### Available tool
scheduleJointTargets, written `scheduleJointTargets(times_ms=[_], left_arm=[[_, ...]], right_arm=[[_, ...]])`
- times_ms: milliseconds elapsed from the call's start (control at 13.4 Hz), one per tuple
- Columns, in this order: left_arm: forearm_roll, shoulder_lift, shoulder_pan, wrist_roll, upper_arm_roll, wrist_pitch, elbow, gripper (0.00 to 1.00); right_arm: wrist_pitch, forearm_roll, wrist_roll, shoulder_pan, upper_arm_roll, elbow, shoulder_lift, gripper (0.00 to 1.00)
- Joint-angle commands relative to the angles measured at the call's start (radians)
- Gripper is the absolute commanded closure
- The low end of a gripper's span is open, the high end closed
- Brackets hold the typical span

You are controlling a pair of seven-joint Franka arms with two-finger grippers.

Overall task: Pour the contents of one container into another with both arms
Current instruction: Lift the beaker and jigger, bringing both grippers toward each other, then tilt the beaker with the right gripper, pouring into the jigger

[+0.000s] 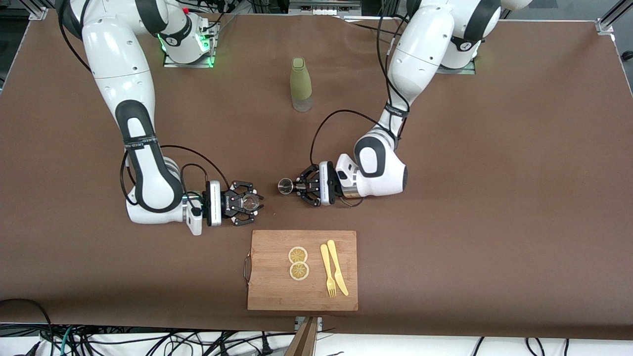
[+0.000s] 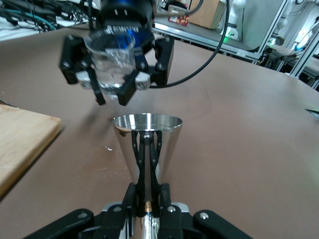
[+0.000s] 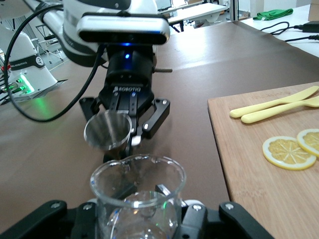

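Nearest the front camera, a cutting board (image 1: pixel 301 269) is lying on the counter (image 1: pixel 494 198). Just past it, the right claw (image 1: pixel 247 202) is clamping a clear glass beaker (image 1: pixel 250 201), holding it upright above the counter. It is likely fragile and slick, best gripped round its wall. The left claw (image 1: pixel 296 186) is squeezing a steel jigger (image 1: pixel 285 186), stiff and light, facing the beaker.

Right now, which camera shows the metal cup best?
The left wrist view: the metal cup fills the centre, its rim and tapering wall clear, held in the left gripper. The right wrist view shows its open mouth from farther off. The front view shows only a small round rim.
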Motion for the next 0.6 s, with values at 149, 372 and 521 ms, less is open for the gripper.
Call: scheduleJointTargets(times_ms=[149, 372, 521], left_arm=[[-0.036, 0.029, -0.025, -0.047, 0.024, 0.031, 0.073, 1.0], [-0.039, 0.035, -0.025, -0.044, 0.024, 0.031, 0.077, 1.0], [-0.039, 0.037, -0.025, -0.044, 0.024, 0.031, 0.079, 1.0]], right_arm=[[0.001, -0.136, 0.188, 0.007, 0.004, 0.066, -0.036, 0.73], [0.002, -0.15, 0.197, 0.024, 0.002, 0.066, -0.041, 0.73], [0.005, -0.193, 0.229, 0.034, 0.004, 0.066, -0.047, 0.73]])
